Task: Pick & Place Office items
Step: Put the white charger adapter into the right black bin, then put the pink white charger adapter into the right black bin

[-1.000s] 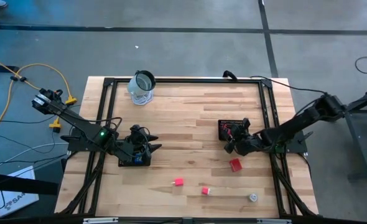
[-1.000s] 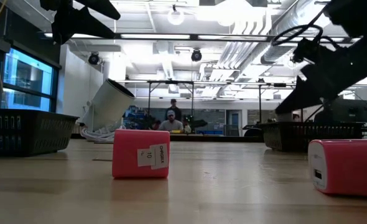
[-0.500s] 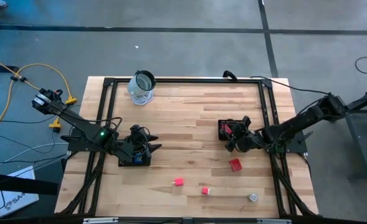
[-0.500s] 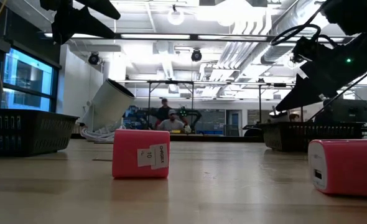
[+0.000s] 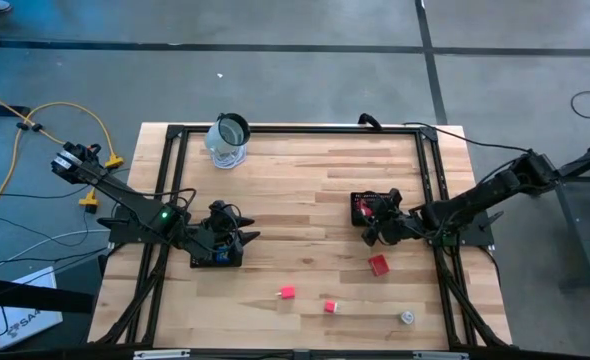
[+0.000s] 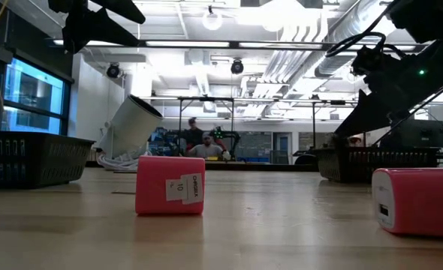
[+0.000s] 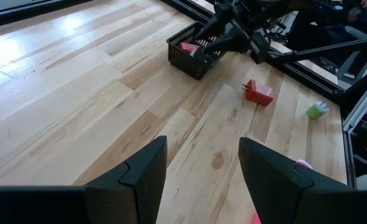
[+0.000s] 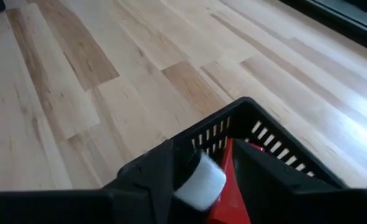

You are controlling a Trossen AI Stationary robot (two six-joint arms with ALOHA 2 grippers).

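Right claw (image 8: 196, 180) grips white piece (image 8: 200, 182), angled over tray (image 8: 264, 134).

We see the table (image 5: 295, 180) evenly and brightly lit from overhead, with only short, soft shadows. In the low view, ceiling lamps (image 6: 210, 19) glare at twelve o'clock, and the near pink block (image 6: 170, 185) looks slightly soft. In the left wrist view, a pale sheen washes the boards toward ten o'clock.
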